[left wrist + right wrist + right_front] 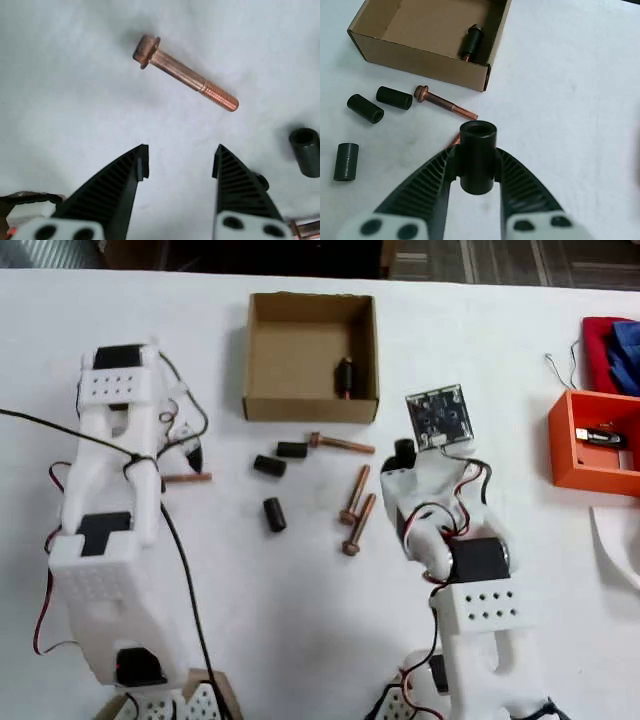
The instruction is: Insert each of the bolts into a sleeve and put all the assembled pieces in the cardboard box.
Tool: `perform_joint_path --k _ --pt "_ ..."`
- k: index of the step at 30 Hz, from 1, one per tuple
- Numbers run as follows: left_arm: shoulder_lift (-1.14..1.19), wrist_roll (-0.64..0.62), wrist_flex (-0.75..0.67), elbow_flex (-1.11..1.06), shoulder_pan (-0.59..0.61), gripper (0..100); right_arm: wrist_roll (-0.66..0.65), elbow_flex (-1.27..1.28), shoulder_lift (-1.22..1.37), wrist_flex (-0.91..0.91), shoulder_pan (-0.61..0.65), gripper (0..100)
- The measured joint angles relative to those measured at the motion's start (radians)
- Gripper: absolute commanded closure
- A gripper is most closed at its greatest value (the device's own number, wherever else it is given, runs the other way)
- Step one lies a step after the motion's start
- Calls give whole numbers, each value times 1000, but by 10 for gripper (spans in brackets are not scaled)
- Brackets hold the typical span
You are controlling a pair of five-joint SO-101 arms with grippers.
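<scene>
My left gripper hangs open just above a copper bolt lying on the white table; from above, that gripper is at the table's left with the bolt beside it. My right gripper is shut on a black sleeve, held upright above the table right of the loose parts. Three more sleeves and three bolts lie in front of the cardboard box. One assembled piece rests inside it.
An orange bin and red and blue cloth sit at the right edge. Black and red cables trail from both arms. Bare table stretches in front of the loose parts.
</scene>
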State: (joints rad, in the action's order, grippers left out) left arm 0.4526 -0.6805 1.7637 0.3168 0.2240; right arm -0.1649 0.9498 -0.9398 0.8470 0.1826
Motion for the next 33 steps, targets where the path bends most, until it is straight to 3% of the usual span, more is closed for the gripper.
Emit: perform_joint_path --k 13,21,33 --pt "169 -269 0 34 0 764 3 2 0 0 3 977" --pt "324 -284 -3 210 20 764 3 21 0 0 5 977" --pt "275 -262 2 227 20 766 3 21 0 0 5 977"
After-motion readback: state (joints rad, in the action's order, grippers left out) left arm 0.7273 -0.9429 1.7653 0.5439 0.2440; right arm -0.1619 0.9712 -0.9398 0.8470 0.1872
